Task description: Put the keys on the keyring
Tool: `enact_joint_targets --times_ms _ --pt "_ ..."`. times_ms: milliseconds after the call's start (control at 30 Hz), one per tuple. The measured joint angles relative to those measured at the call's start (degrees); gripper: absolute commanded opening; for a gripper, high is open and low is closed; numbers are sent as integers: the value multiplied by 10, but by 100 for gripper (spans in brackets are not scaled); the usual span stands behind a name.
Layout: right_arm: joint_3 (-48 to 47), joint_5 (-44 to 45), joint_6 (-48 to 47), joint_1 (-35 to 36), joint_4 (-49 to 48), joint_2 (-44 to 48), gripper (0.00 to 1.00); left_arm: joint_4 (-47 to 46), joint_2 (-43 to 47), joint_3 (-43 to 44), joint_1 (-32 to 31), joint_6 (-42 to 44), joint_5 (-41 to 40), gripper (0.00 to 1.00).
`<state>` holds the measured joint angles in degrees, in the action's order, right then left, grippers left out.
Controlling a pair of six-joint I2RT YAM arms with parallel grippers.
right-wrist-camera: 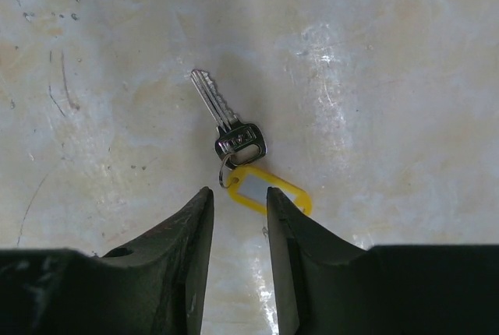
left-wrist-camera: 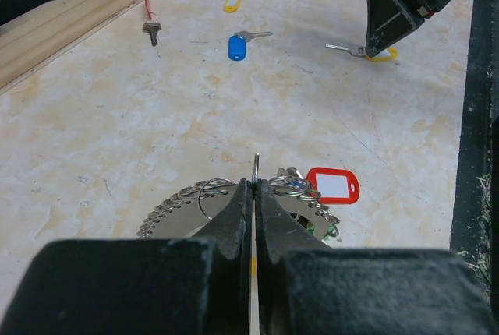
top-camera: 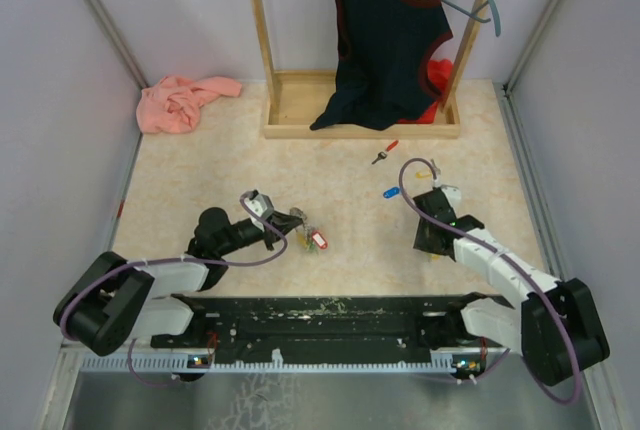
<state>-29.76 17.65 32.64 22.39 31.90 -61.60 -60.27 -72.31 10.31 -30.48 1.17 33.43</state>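
The right gripper point(right-wrist-camera: 238, 201), partly open and empty, hangs over a yellow-tagged key point(right-wrist-camera: 238, 142) lying just beyond its fingertips on the table point(right-wrist-camera: 390, 78), while the left gripper point(left-wrist-camera: 255, 188) pinches the keyring point(left-wrist-camera: 204, 195) (mostly hidden beneath it).

Grey walls point(top-camera: 50, 50), beige marbled table point(top-camera: 200, 175), wooden rack point(top-camera: 295, 102)

I see the keyring point(left-wrist-camera: 183, 206), a grey ridged loop with a red tag point(left-wrist-camera: 332, 185), low centre of the left-wrist view. Loose keys lie flat, well apart: blue-tagged key point(left-wrist-camera: 238, 45) and red-strapped key point(left-wrist-camera: 150, 29) up top, and yellow-tagged key point(right-wrist-camera: 234, 136) mid right-wrist view, blade pointing upper left.
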Motion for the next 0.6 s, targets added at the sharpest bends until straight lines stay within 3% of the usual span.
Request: enact_joint_targets --times_ms 267,433,600 --pt "5 -23 0 -16 -37 -25 21 6 -4 1 0 1 14 1" --pt "5 -35 0 -16 -63 -41 8 12 -4 2 0 2 20 1" --pt "5 -70 0 -16 -92 -53 8 21 -3 3 0 2 22 1"
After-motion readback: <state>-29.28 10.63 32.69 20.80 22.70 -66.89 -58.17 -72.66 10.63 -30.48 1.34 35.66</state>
